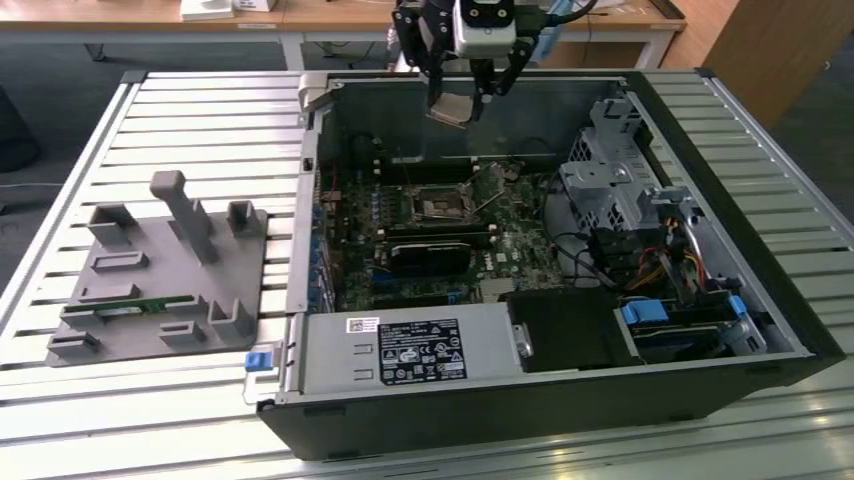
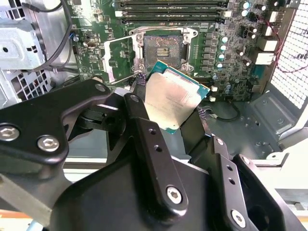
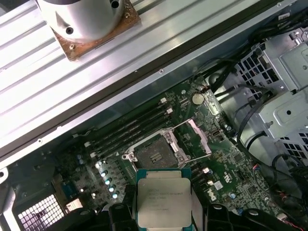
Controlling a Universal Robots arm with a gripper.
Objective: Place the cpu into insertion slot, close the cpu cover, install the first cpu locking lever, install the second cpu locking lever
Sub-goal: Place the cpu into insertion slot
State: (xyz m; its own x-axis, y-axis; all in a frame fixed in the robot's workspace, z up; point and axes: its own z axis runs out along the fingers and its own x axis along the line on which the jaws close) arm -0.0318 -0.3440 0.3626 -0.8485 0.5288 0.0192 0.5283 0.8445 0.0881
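Gripper (image 2: 168, 103): matte black metal, jointed link bars with rounded edges.
Fingers (image 2: 144, 137): long flat black bars, each with a row of small holes.
Screws (image 2: 174, 194): silver hex-socket heads at the pivots.
Wrist housing (image 1: 483, 22): white-grey, apparently boxy.

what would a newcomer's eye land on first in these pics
First the silver cpu pinched in the black end effector, hanging above the open computer case in the exterior view. Next, on the green board inside, the bare insertion slot with its metal cover swung open beside it.
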